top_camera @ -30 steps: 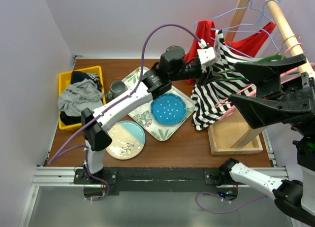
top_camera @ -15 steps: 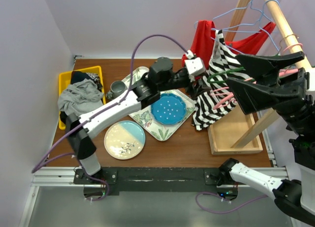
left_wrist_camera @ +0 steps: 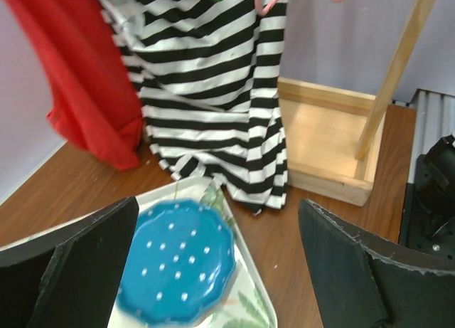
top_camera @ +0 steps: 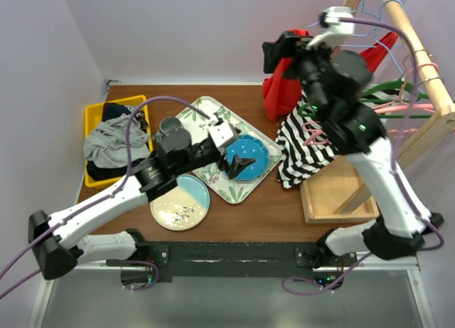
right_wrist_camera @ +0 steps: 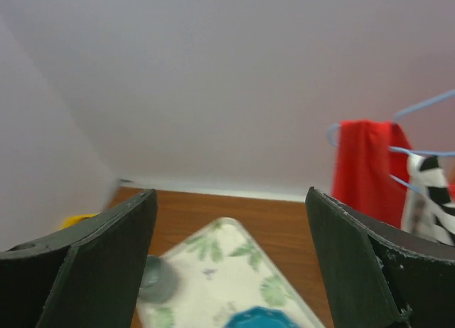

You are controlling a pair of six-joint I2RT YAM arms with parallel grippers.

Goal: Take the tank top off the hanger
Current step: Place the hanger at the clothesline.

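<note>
Tank top (top_camera: 302, 146), black-and-white striped, hangs from the wooden rack (top_camera: 419, 54) just beside a red garment (top_camera: 281, 90), its hem down at the desk (top_camera: 270, 214). The left hand (top_camera: 240, 164), spread and empty, hovers over a blue plate (top_camera: 257, 151) on a tray (top_camera: 202, 109). The right hand (right_wrist_camera: 231, 200), spread and empty, is up by the red garment.

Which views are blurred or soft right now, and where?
Top external: fairly sharp across the table, but the moving grippers are blurred, the right one most. Left wrist: the blue plate is smeared and soft, the striped tank top fairly crisp. Right wrist: whole frame hazy, low contrast; the tray and grey cup at the bottom edge are blurred.
</note>
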